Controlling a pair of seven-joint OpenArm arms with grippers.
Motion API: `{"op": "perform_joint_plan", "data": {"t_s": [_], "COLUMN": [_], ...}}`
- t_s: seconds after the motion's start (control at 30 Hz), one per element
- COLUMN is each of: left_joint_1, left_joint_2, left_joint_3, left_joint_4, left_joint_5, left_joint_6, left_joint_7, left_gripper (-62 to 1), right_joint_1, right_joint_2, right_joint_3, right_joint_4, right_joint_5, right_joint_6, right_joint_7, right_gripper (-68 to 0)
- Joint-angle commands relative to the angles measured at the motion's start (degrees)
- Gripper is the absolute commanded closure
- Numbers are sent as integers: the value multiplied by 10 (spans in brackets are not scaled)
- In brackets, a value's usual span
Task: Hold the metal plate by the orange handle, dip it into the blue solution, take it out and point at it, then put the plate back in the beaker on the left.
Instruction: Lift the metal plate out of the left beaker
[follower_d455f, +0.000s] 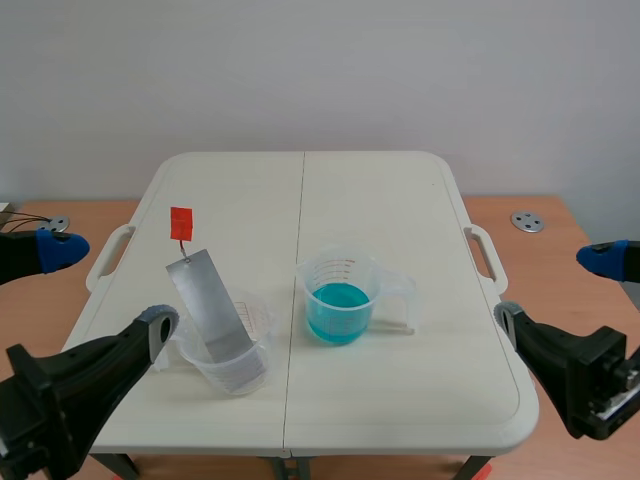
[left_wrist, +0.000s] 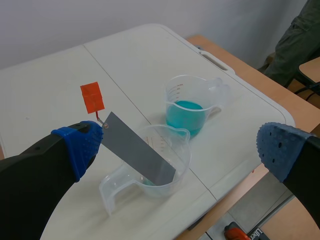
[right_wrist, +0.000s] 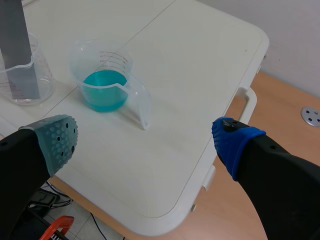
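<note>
Your left claw (follower_d455f: 110, 287) is wide open, nothing in it, sitting by the tabletop's (follower_d455f: 400, 200) near-left corner. The right claw (right_wrist: 144, 141) is open too, off the near-right corner. The plate (follower_d455f: 210, 310) leans in the left beaker (follower_d455f: 256, 325) close to the near edge, handle (follower_d455f: 181, 222) poking up above it. Heads up: that handle looks floppy, so an off-center pinch could swing the plate, tip the light beaker, or bump the solution (follower_d455f: 338, 297) beside it.

Thick black pincer fingers (right_wrist: 280, 170), dotted pads (right_wrist: 55, 137) blue or grey-green
</note>
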Motion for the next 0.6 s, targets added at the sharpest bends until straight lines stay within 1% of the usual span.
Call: {"op": "perform_joint_plan", "data": {"t_s": [0.0,0.33,0.47,0.5,0.57], "left_joint_1": [-13,-13,-13,-13,-13], "left_joint_2": [3,3,3,3,3], "left_joint_3": [-4,-4,-4,-4,-4], "left_joint_4": [4,3,3,3,3], "left_joint_5": [-5,-5,-5,-5,-3], "left_joint_6": [0,0,0,0,0], "left_joint_7": [-3,-3,-3,-3,-3], "left_gripper": [-623,-623,-623,-623,-623], "right_joint_1": [-1,0,16,23,40], "right_joint_2": [0,0,0,0,0], "right_joint_3": [1,1,-2,-3,-10], "right_joint_4": [10,10,9,9,9], "right_joint_5": [6,0,0,0,1], "right_joint_6": [-2,-1,9,9,19], "right_joint_7": [7,-12,-12,-18,-27], "right_gripper": [-549,-549,-549,-549,-549]}}
